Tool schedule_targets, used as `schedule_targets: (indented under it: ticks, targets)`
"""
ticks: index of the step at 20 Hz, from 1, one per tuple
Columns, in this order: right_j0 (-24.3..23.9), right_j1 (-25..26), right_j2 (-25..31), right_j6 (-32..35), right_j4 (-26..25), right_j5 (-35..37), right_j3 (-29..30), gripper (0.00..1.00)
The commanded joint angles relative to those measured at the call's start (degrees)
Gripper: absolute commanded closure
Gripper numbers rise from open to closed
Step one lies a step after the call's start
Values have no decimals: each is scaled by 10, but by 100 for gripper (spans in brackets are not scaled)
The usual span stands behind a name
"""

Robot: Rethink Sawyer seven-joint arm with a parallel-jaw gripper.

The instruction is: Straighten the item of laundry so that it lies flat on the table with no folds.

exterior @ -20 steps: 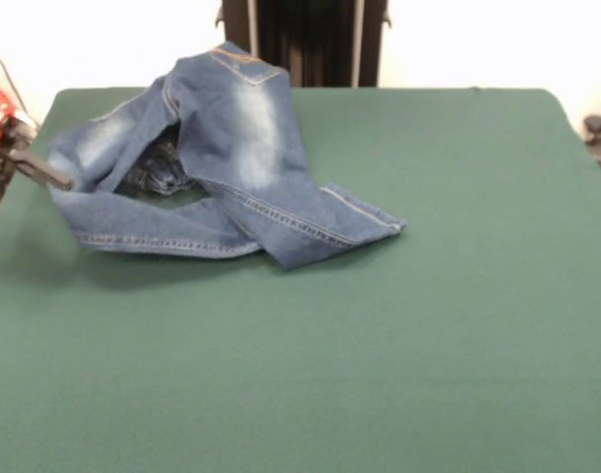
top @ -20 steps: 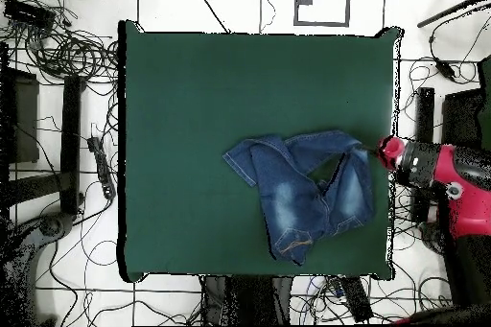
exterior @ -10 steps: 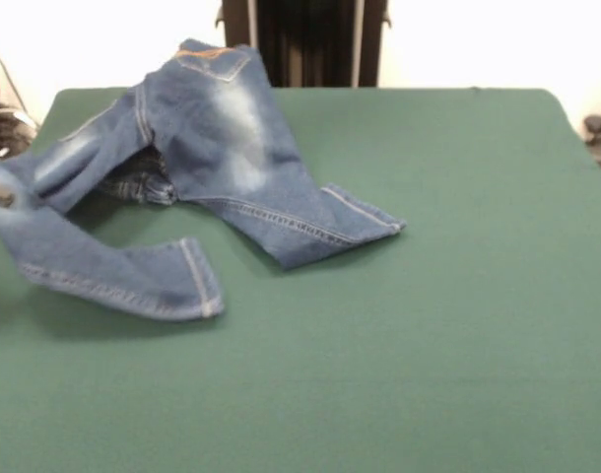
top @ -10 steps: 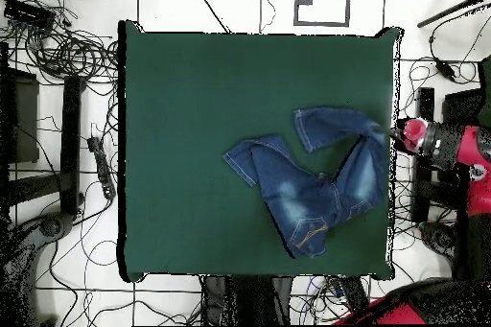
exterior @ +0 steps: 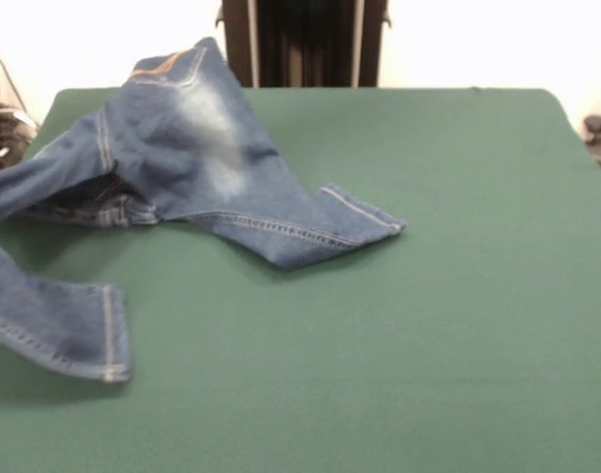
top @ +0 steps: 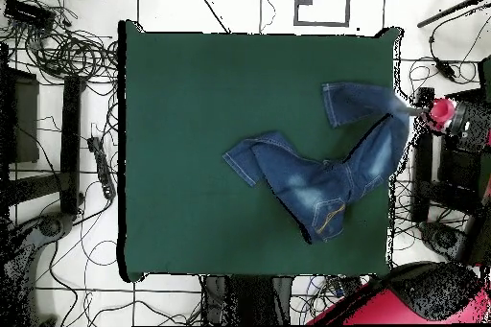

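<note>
My gripper [top: 422,112] sits just past the worktop [top: 192,93] edge, and I think my jaws are clenched on 1 leg of the jeans [top: 321,184], which stretch away from me across the green cloth, the other leg lying folded over near its hem.

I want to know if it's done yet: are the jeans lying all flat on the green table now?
No, the jeans are still bunched and twisted on the table, with one leg pulled off past the table's edge.
</note>
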Motion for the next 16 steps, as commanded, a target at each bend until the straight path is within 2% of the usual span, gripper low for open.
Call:
schedule_targets:
  ticks: [1,3,4,6,8,10,14,16]
  targets:
    - [33,-3,93,63,-53,-14,-104,100]
    - [27,-6,114,38,-80,-22,-108,100]
    - [20,-9,144,47,-112,-17,-111,0]
    - [20,-10,145,48,-122,-19,-114,0]
    - [13,-14,175,31,-159,-24,-119,0]
    - [6,-18,210,78,-205,-12,-127,0]
    - [-21,-24,341,69,-348,11,-142,0]
    - [-36,-24,432,59,-449,30,-157,0]
